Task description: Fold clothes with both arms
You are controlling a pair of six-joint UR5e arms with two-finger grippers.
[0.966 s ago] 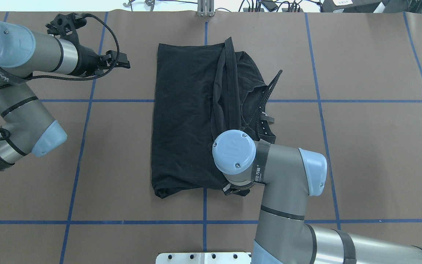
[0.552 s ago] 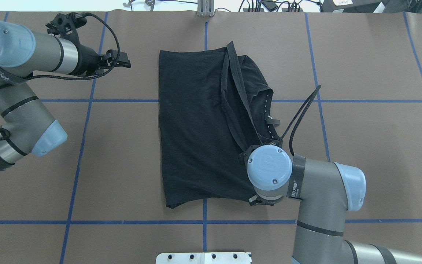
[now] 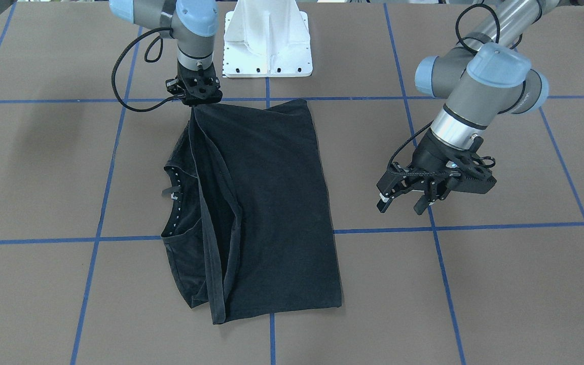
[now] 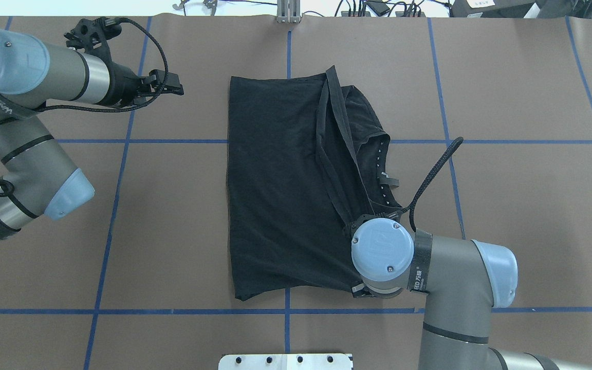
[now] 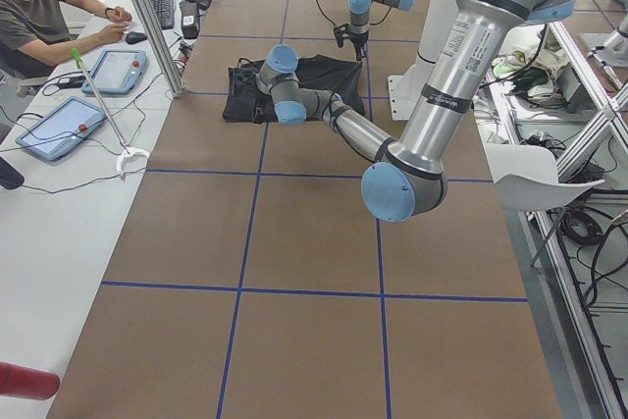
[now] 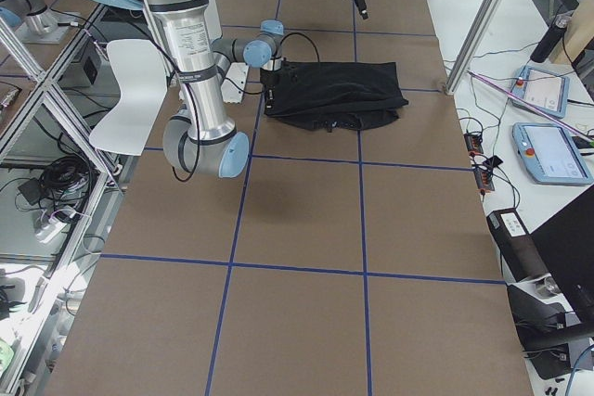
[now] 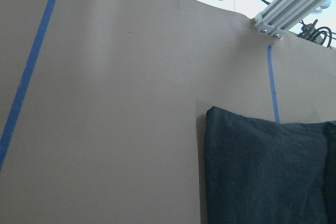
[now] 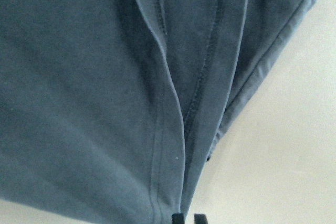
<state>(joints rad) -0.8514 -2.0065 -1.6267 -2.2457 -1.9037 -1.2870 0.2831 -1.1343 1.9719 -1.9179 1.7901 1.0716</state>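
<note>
Brown table [image 3: 474, 294] w/ blue tape lines [image 3: 474, 225]; black T-shirt [image 3: 271, 203] lies folded lengthwise at centre. I see R gripper [image 3: 199, 96] pinching its corner nearest the robot; L gripper [image 3: 403, 202] hovers w/ fingers spread, well apart from the cloth

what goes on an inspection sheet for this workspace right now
surface: brown table with a blue tape grid, flat.
job's things: black T-shirt folded lengthwise, collar showing on the robot's right side, edges uneven.
clutter: nothing seen.
grippers: right gripper shut on the T-shirt's corner nearest the robot; left gripper open, off the cloth.
cables: right wrist cable loops beside the collar; left wrist cable away from the cloth.
surroundings: seated operator and a tablet beside the table.
</note>
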